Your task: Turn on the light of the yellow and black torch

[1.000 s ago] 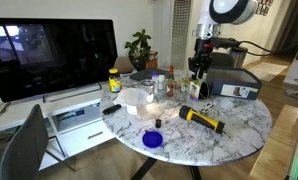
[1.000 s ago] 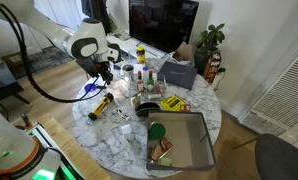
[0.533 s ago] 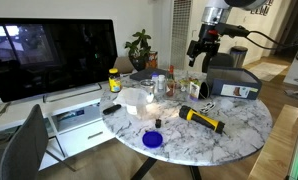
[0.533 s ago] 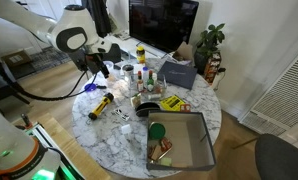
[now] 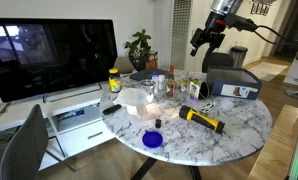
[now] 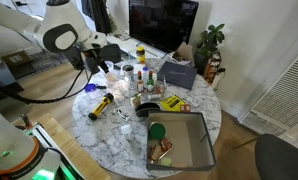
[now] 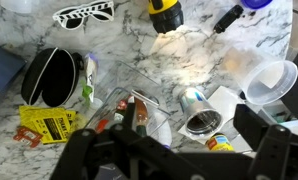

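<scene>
The yellow and black torch [image 5: 202,120] lies on its side on the marble table, near the front edge, and also shows in an exterior view [image 6: 101,104]. In the wrist view the torch's head [image 7: 166,14] sits at the top edge, with a bright patch on the marble just in front of it. My gripper [image 5: 200,41] hangs high above the back of the table, well clear of the torch, and appears in an exterior view [image 6: 97,66] too. Its fingers [image 7: 274,140] stand wide apart, and the gripper [image 7: 174,150] is open and holds nothing.
Below the gripper are a tin can [image 7: 199,110], a clear cup [image 7: 274,80], a black glasses case [image 7: 51,77], white sunglasses [image 7: 84,14] and a yellow packet [image 7: 47,124]. A grey box [image 5: 234,83], a monitor [image 5: 54,55] and a grey tray [image 6: 194,150] ring the table.
The arm has risen well above the table and its jaws have opened wide. The torch and the other objects have not moved.
</scene>
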`<state>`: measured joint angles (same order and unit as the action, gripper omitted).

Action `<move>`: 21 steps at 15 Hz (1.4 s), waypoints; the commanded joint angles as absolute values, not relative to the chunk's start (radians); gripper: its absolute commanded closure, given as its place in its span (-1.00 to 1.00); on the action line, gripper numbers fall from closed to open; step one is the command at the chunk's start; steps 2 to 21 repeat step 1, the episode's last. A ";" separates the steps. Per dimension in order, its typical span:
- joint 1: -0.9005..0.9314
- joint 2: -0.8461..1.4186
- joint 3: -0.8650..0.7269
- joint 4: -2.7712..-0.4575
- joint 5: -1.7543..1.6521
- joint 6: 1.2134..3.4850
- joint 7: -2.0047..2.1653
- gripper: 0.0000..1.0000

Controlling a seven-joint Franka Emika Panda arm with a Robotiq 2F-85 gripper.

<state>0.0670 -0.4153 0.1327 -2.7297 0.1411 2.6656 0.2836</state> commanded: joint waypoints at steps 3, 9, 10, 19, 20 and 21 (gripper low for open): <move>0.067 -0.418 0.132 -2.730 0.141 2.663 0.282 -0.99; 0.067 -0.418 0.132 -2.730 0.141 2.663 0.282 -0.99; 0.067 -0.418 0.132 -2.730 0.141 2.663 0.282 -0.99; 0.067 -0.418 0.132 -2.730 0.141 2.663 0.282 -0.99; 0.067 -0.418 0.132 -2.730 0.141 2.663 0.282 -0.99; 0.067 -0.418 0.132 -2.730 0.141 2.663 0.282 -0.99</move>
